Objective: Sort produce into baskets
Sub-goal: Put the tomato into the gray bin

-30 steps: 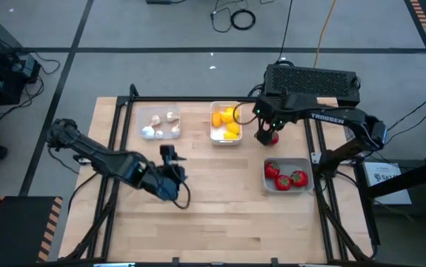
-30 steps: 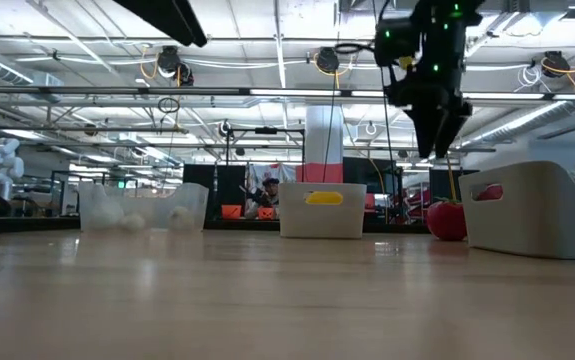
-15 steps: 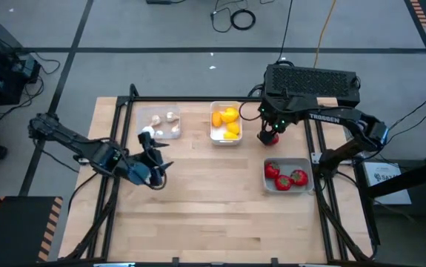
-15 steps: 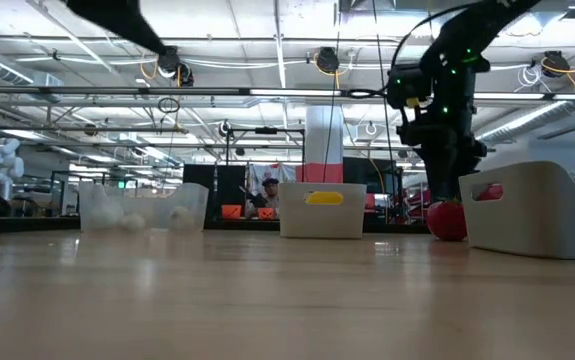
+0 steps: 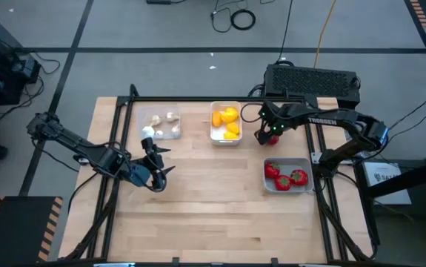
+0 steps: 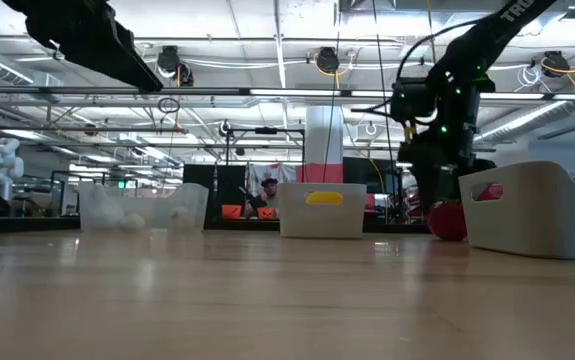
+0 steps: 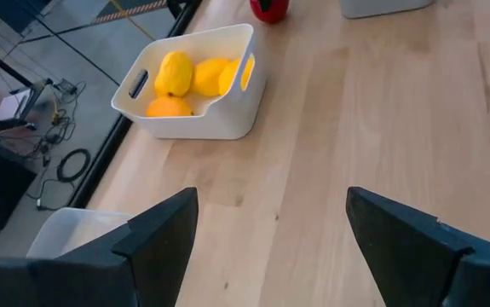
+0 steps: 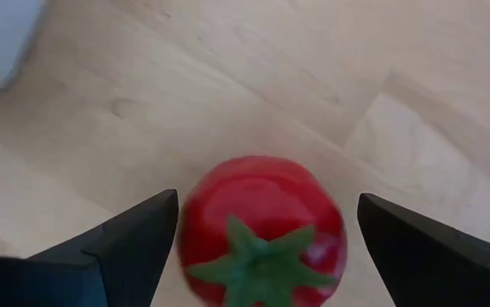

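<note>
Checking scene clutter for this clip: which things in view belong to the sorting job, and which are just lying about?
Job:
loose tomato under open right gripper
clear tray, bulbs
white tray, yellow fruit
grey tray, tomatoes
left gripper, open, empty

Lying about:
black box
floor cables

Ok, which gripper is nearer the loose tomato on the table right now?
Right. The right gripper hangs directly over the loose tomato, open fingers to either side. The left gripper is open across the table, near the clear basket.
</note>
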